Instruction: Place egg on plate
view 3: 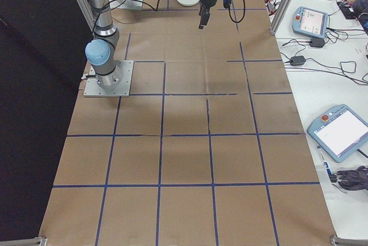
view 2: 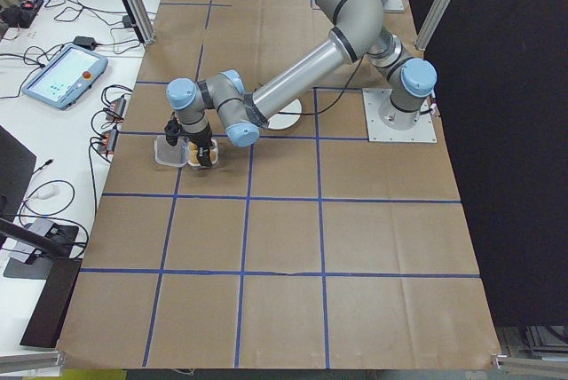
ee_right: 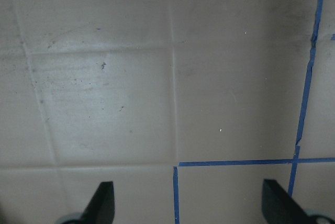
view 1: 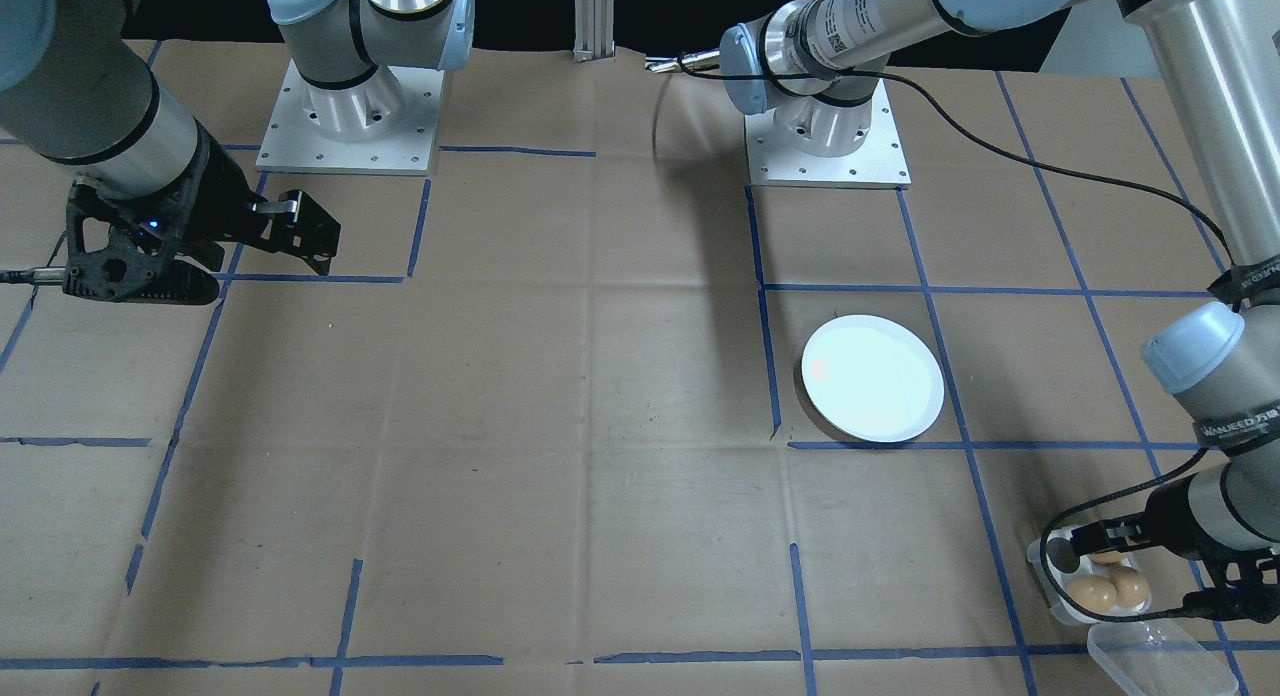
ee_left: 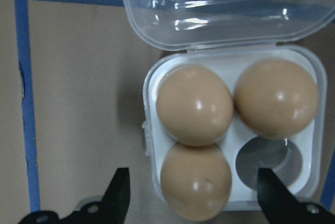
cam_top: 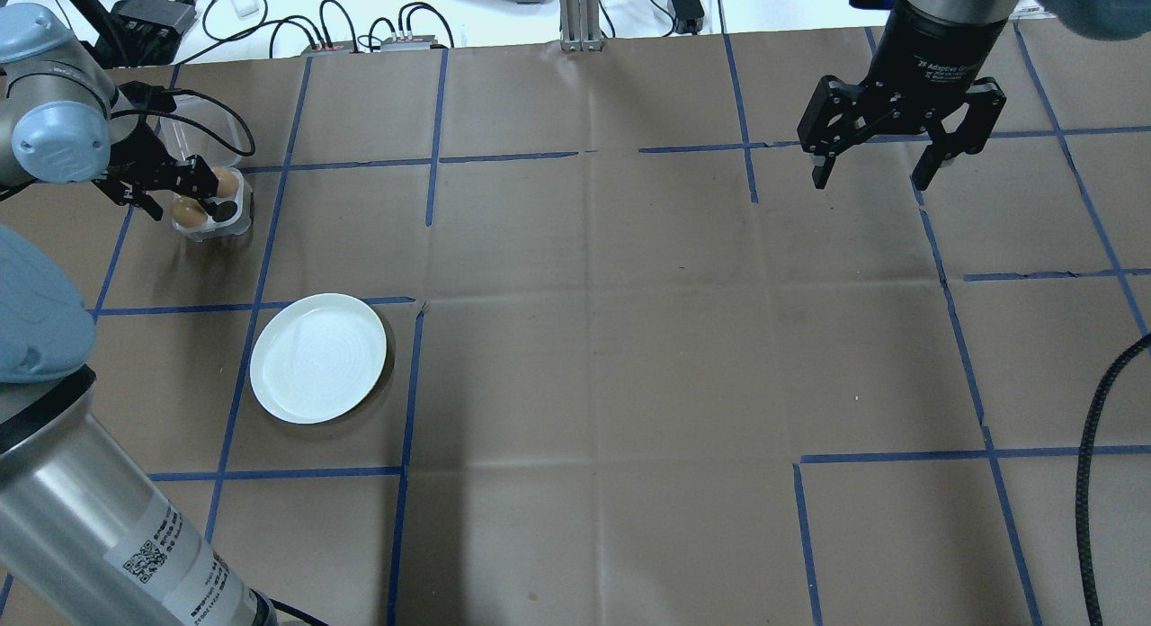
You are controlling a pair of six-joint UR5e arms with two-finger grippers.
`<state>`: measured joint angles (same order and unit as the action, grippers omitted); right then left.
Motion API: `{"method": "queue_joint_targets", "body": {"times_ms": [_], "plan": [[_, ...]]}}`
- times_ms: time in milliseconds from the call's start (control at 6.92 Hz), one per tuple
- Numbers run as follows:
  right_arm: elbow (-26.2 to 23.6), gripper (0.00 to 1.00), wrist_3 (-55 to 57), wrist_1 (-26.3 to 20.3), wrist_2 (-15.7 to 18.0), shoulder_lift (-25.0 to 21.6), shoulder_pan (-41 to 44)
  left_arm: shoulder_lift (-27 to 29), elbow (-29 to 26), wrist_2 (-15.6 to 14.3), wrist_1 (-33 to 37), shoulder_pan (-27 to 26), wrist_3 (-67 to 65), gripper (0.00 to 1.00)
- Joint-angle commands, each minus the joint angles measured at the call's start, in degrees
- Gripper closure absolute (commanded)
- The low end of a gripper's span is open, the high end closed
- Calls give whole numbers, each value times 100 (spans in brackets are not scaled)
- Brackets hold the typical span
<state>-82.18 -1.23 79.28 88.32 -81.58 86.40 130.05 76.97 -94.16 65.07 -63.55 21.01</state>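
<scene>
Tray 3 eggs, lid up | L claw wide over egg | R claw wide | plate near

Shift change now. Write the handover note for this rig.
Left claw: open, poised over the egg tray, straddling the nearest egg; nothing gripped yet.
Right claw: open, empty, hanging over bare table on the far side.
Tray lid is open; three eggs, one cup empty.
Plate is empty, near the tray.
Done: approach only. Left: grip an egg, lift, set it on the plate.
</scene>
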Motion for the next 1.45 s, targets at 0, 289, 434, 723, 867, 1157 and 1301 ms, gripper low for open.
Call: {"method": "queue_joint_targets", "body": {"times_ms": [0, 289, 434, 723, 867, 1157, 1301], "plan": [[0, 0, 0, 0, -8, 1, 0, -6, 2, -24, 23, 0, -9, 40], [0, 0, 0, 0, 1, 1, 0, -6, -6, -24, 23, 0, -9, 62], [0, 0, 0, 0, -8, 1, 0, -14, -6, -24, 23, 0, -9, 73], [0, 0, 0, 0, 1, 1, 0, -110, -24, -94, 32, 0, 0, 87], [0, 0, 0, 0, -8, 1, 0, -163, -15, -86, 58, -17, 0, 97], [0, 0, 0, 0, 1, -7, 0, -399, 115, -68, 101, -52, 61, 99], [0, 0, 0, 0, 1, 1, 0, -662, 247, -50, 450, -114, 53, 99]]}}
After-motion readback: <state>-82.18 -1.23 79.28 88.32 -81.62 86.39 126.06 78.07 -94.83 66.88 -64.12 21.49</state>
